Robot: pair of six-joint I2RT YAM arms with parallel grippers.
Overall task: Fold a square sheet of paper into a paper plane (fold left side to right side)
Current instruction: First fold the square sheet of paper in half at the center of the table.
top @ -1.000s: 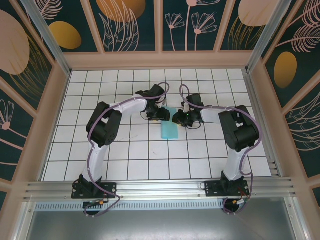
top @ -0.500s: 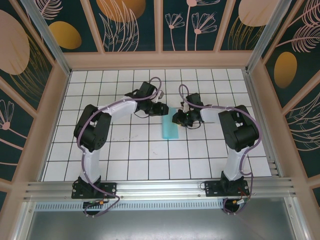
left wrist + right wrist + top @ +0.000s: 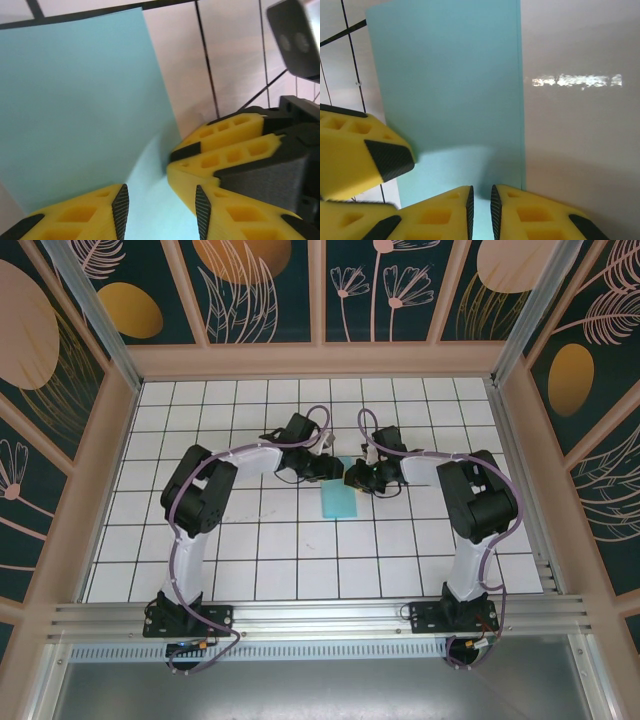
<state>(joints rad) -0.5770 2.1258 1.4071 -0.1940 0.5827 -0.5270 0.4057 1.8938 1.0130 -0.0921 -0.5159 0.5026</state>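
Since half a second ago the left arm has been drawn back in, its elbow swung rightward, and the left gripper (image 3: 322, 468) has been brought against the far left corner of the square sheet of paper (image 3: 340, 500). That sheet, folded into a narrow light-turquoise strip, is laid near the middle of the white-tiled table (image 3: 250, 560), its long sides running from the far edge toward the near one. The right gripper (image 3: 355, 478) is set at the strip's far right corner, just beside the left one. From the left wrist, the left gripper (image 3: 160, 202) is seen with its jaws partly open, the paper (image 3: 75, 100) lying under and between them, and the sheet's edge is seen beside the right gripper's yellow fingers (image 3: 225, 145). From the right wrist, the right gripper (image 3: 481, 200) is seen nearly closed over the sheet (image 3: 450, 75), inside its edge — only a turquoise sliver is left between its pads (image 3: 469, 200) — while one left finger (image 3: 365, 155) is seen at the sheet's left edge.
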